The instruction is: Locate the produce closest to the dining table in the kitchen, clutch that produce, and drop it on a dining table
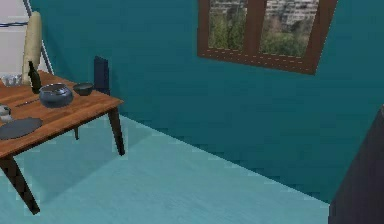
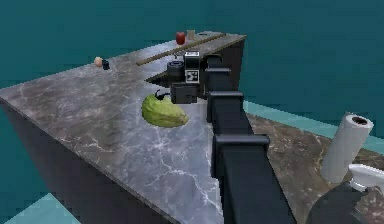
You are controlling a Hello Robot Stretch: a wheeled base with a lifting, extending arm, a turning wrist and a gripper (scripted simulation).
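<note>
A green leafy lump (image 2: 163, 110), like a head of lettuce, lies on the grey marble counter (image 2: 95, 120) in the arm side view. The arm's dark bar rises from the bottom edge, and the gripper (image 2: 170, 93) sits at the lump's upper edge. I cannot tell whether it holds anything. A small red apple (image 2: 181, 37) stands at the counter's far end. In the forward view the wooden dining table (image 1: 60, 118) stands at the left, bearing a grey-blue bowl (image 1: 56, 96), a dark bowl (image 1: 84, 89) and a grey plate (image 1: 18, 128).
On the counter lie a long thin stick (image 2: 165, 55) and a small brown thing (image 2: 99, 62). A white paper roll (image 2: 346, 148) stands at its right. A dark chair (image 1: 101, 72) stands behind the table. A window (image 1: 262, 30) is in the teal wall above pale floor.
</note>
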